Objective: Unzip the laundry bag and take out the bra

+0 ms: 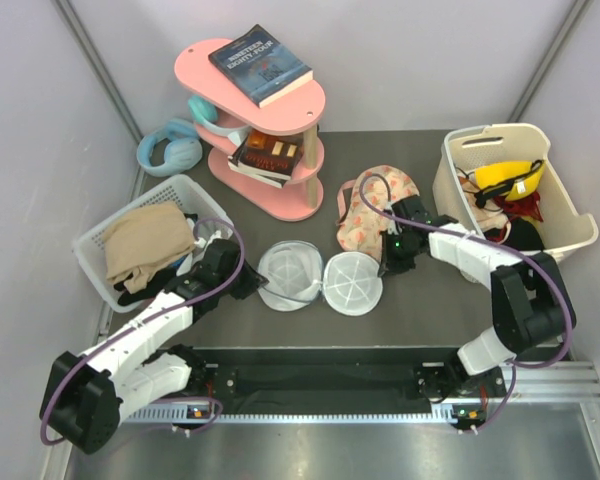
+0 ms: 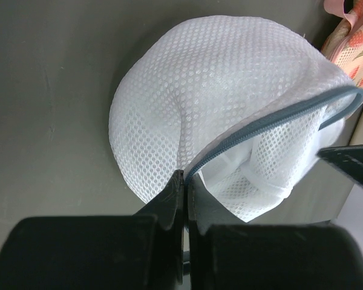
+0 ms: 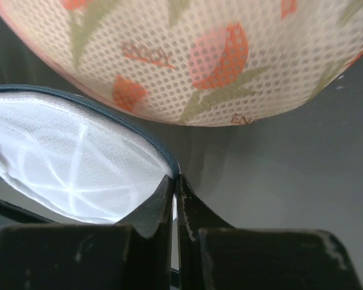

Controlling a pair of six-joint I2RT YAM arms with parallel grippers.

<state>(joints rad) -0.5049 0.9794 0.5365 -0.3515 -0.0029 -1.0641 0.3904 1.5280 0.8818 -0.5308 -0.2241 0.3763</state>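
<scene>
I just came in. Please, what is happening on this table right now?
Two robot arms are working on the laundry bag. It lies unzipped on the table, its two round halves spread side by side. The left hand pinches the zip edge of one half, and the right hand pinches the rim of the other. Both halves look empty. The yellow bra lies in the white bin on the right.

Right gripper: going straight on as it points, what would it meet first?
Probably the table top, directly ahead of the right gripper, which pinches the laundry bag at its rim; depth unclear.
</scene>
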